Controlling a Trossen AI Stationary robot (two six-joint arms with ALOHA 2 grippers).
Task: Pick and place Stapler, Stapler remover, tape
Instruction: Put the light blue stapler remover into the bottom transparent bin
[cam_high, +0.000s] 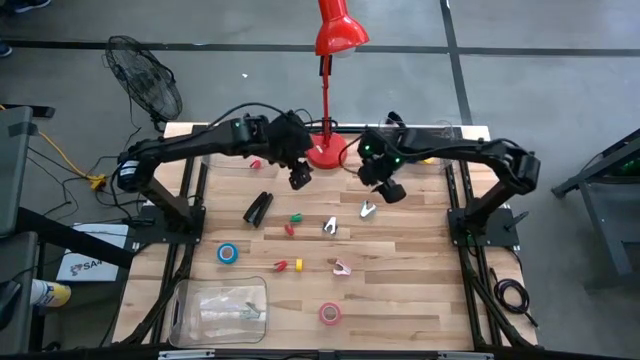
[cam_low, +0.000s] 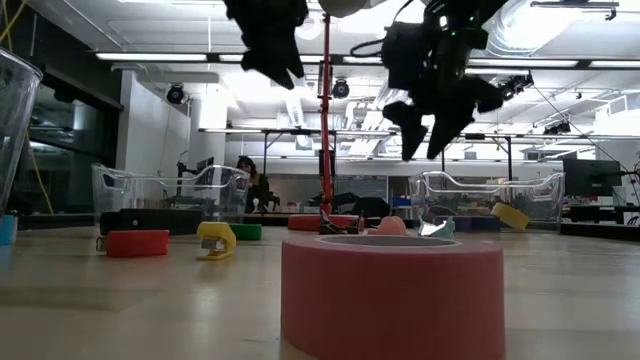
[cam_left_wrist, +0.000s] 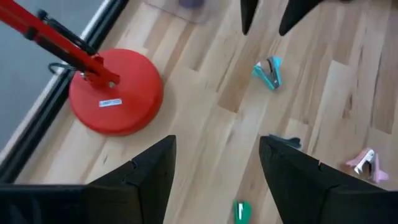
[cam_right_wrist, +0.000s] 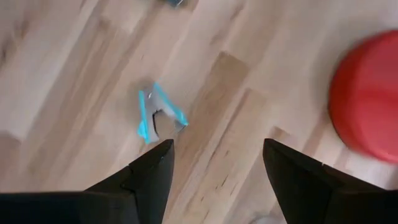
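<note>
The black stapler (cam_high: 258, 208) lies flat on the wooden table, left of centre. A blue tape roll (cam_high: 228, 253) and a pink tape roll (cam_high: 330, 313) (cam_low: 392, 295) lie flat nearer the front edge. A teal-and-silver stapler remover (cam_high: 368, 209) (cam_right_wrist: 158, 113) (cam_left_wrist: 268, 71) lies right of centre, a silver one (cam_high: 330, 226) beside it and a pink one (cam_high: 342, 267) (cam_left_wrist: 367, 163) nearer the front. My left gripper (cam_high: 299, 178) (cam_left_wrist: 217, 168) hangs open above the table beside the red lamp base. My right gripper (cam_high: 390, 190) (cam_right_wrist: 214, 168) hangs open, pointing down, just above and behind the teal remover.
A red lamp stands on its round base (cam_high: 326, 152) (cam_left_wrist: 115, 91) at the far middle, between both grippers. A clear container (cam_high: 220, 308) sits at the near left. Small green (cam_high: 295, 217), red (cam_high: 289, 229) and yellow (cam_high: 297, 264) pieces are scattered at mid-table. Clear bins (cam_low: 490, 200) stand at the far side.
</note>
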